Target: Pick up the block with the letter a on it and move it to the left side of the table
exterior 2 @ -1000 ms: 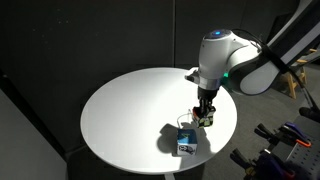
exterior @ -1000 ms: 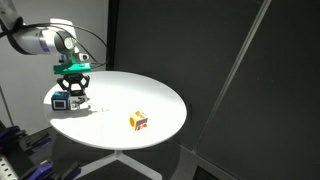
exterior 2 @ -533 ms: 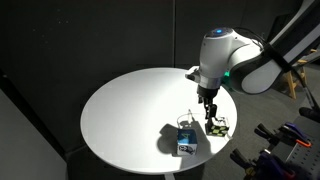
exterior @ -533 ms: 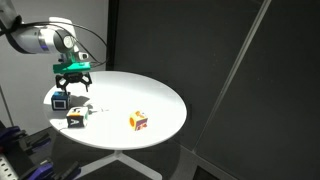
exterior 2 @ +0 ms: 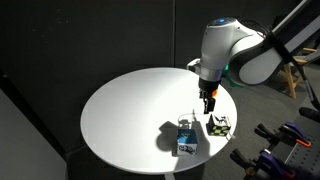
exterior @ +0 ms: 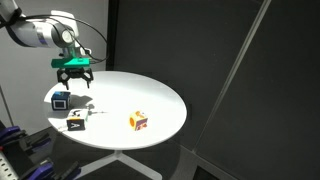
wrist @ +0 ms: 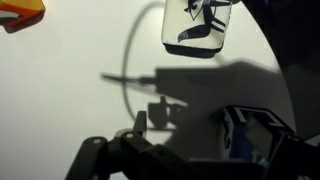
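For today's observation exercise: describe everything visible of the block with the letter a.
The block with the letter a is a small cube, white on top with dark sides, resting flat on the white table near its edge. It sits near the blue-edged cube but apart from it. The open gripper hangs higher up, not touching it.

Walls: a black wall (exterior: 255,90) backs the scene in both exterior views (exterior 2: 80,40); a pale strip (exterior: 30,82) shows at one edge.
Marks: a thin line (exterior: 243,55) slants across the black wall; in an exterior view a vertical seam (exterior 2: 172,30) splits it.
Furniture: a round white table (exterior: 160,95), seen in both exterior views (exterior 2: 125,115), stands on a white pedestal (exterior: 118,160).
Floor: dark floor (exterior: 225,170), no detail readable.
Light: bright from above; it casts hard shadows (wrist: 190,80) on the tabletop.
Edges: dark gear (exterior 2: 285,140), too blurred to name.
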Motion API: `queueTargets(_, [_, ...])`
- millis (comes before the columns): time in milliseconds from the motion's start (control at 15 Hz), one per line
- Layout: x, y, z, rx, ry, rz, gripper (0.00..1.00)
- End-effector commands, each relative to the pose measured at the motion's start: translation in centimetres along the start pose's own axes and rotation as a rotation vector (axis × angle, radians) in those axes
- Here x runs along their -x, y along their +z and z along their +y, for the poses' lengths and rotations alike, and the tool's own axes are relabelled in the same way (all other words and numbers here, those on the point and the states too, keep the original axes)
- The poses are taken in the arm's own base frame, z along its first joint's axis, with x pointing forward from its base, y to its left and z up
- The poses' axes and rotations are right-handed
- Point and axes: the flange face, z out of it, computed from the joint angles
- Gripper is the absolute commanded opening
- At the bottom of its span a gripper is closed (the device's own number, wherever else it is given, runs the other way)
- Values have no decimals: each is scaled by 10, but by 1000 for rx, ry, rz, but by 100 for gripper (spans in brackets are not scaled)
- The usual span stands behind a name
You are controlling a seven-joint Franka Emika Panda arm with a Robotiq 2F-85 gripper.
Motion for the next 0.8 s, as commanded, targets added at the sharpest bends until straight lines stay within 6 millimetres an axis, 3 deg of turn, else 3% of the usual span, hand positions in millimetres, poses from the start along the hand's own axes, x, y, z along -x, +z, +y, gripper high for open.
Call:
queueTargets(0, [8,-28,8,-9,173,3,100])
queueTargets(733, [34,-74,32,9,703,-37,100])
